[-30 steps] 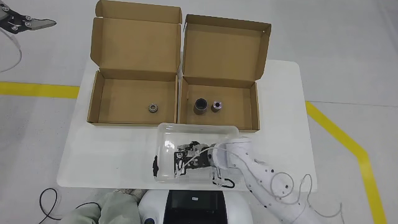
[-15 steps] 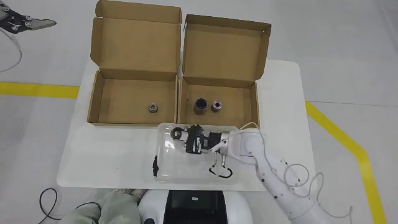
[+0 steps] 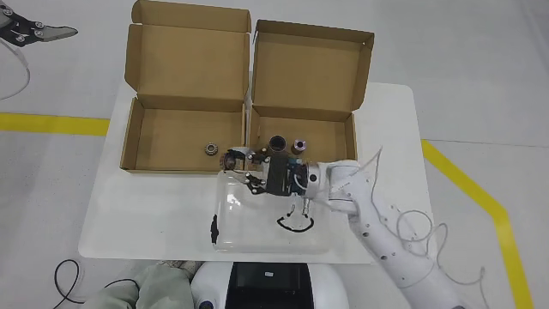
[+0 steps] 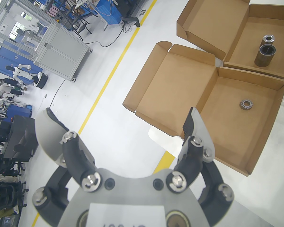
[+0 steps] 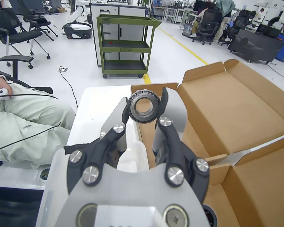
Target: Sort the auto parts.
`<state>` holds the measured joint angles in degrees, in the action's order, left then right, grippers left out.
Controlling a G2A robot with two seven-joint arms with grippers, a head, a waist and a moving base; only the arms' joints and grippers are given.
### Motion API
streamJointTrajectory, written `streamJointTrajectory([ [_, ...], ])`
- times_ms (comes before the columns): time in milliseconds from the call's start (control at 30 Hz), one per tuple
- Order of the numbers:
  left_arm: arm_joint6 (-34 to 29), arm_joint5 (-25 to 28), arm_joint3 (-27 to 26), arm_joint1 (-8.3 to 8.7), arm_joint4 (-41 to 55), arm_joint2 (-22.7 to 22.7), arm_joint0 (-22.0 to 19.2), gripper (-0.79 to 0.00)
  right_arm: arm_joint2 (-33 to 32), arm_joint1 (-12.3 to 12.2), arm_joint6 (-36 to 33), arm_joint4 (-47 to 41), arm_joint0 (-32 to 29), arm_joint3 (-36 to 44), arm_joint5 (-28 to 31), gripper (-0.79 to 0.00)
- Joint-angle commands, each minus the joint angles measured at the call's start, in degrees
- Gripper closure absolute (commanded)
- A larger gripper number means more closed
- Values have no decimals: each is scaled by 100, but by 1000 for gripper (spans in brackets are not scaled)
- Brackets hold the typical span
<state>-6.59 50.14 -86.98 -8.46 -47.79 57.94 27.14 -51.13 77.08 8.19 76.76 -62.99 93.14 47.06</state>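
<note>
My right gripper (image 3: pixel 242 163) is shut on a steel roller bearing (image 3: pixel 235 155), held high above the near wall of the left cardboard box, by its right corner. In the right wrist view the bearing (image 5: pixel 144 108) sits between the fingertips with its bore facing the camera. The left box (image 3: pixel 146 137) holds one similar bearing (image 3: pixel 210 148). The right box (image 3: pixel 330 137) holds a dark cylinder (image 3: pixel 277 144) and a small sleeve (image 3: pixel 298 145). My left gripper (image 3: pixel 39 30) hangs open, far off the table to the left; in its own view, the left gripper (image 4: pixel 119 119) has nothing between its fingers.
A clear plastic tray (image 3: pixel 225 223) lies at the table's near edge, below the right arm. Both box lids (image 3: pixel 189 60) stand open at the back. A person's leg (image 5: pixel 26 119) is beside the table's near left.
The right gripper rose out of the clear tray with the bearing and moved away and leftward to high above the left box's near wall. The left arm has not moved.
</note>
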Motion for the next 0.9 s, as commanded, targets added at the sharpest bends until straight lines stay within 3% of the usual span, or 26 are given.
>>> streamJointTrajectory([
  [0,0,0,0,0,0,0,0,-785,22,11,-18,-16,97,138,0,0],
  [500,0,0,0,0,0,0,0,-785,-178,49,-447,-399,500,1375,-509,0],
  [867,0,0,0,0,0,0,0,-785,-361,56,-210,-512,571,1778,-795,0],
])
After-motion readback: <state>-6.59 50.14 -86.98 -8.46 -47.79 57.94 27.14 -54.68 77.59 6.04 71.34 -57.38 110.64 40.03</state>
